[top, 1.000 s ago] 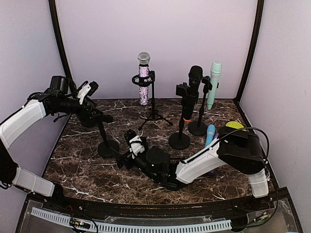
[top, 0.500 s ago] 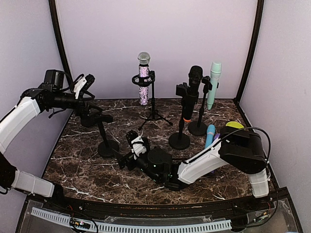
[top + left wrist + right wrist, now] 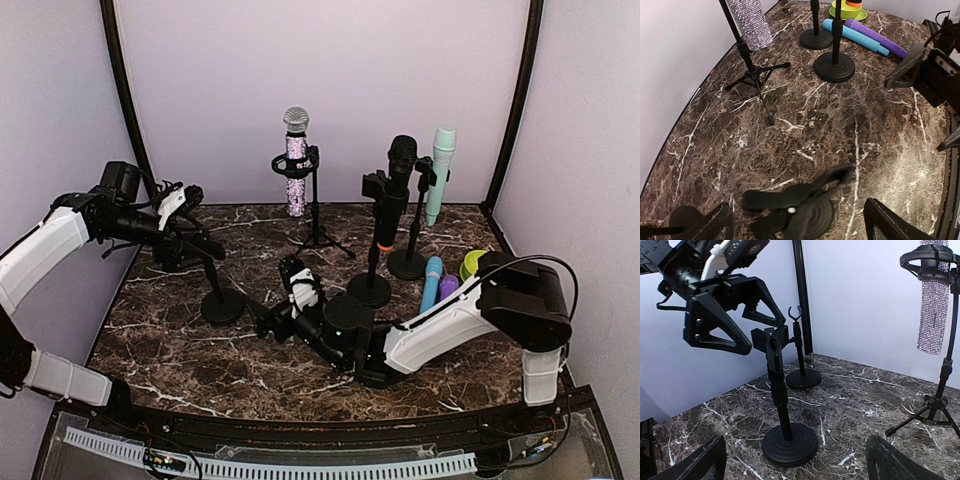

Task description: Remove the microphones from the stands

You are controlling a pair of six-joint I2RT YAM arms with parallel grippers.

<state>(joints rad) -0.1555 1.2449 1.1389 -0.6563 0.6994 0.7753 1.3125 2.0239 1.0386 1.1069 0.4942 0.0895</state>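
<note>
The slim black stand (image 3: 781,402) stands upright on its round base.

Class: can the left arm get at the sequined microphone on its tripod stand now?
Probably yes: nothing stands between the open left end effector and the sequined microphone; the empty stand sits below.

1. Nothing readable here, folks. No text, logos or numbers in any of the three views.
2. The glitter mic (image 3: 296,178) and the black mic (image 3: 400,160) are too small to make out any branding.
3. Same for the stand (image 3: 790,444) up close: plain black, no legible marking.
</note>
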